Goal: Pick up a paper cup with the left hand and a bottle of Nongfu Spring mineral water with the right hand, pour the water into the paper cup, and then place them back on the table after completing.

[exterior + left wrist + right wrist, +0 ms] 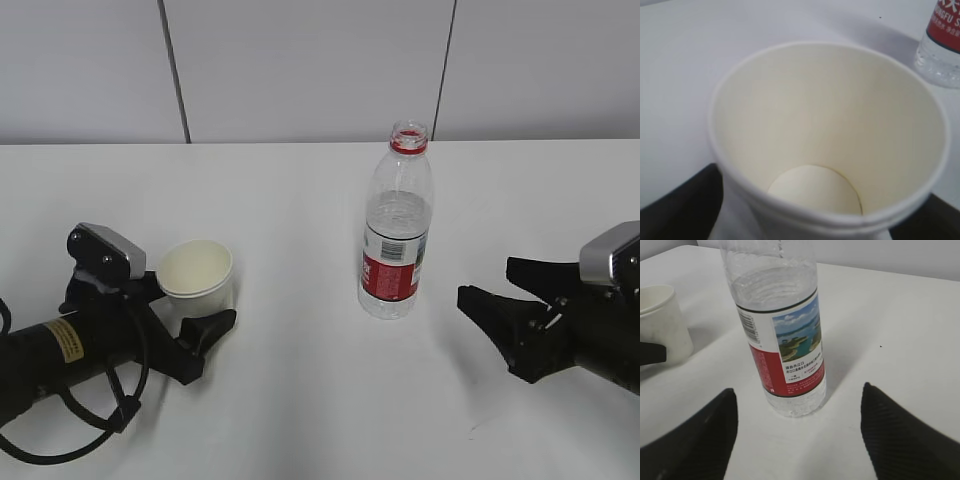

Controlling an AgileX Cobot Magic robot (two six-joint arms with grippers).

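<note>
Plainly, the uncapped bottle (397, 225) stands upright, red-labelled, partly full.

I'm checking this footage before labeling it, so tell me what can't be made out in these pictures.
- Left wrist view: the left fingers are cut off by the bottom edge, so contact with the paper cup is unclear.
- Right wrist view: the bottle top is cut off.
- Exterior view: the label print is too small to read.
</note>
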